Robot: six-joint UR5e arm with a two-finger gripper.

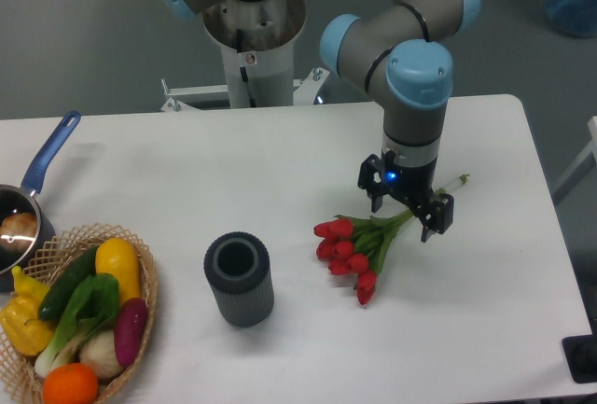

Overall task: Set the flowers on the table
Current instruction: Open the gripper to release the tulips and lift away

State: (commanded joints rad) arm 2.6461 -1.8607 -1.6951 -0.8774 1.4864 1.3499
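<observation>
Flowers [357, 245] lie flat on the table [280, 161], red heads pointing left, stems running up-right beneath the gripper [408, 210], whose fingers stand spread apart, holding nothing.

Single fixed view, high and in front of the surface [280, 143].
It looks down at an angle across the white top toward the arm's base [252, 40] and the grey floor [75, 40] at the far side, near enough that the surface's left and near edges are cut off.
</observation>
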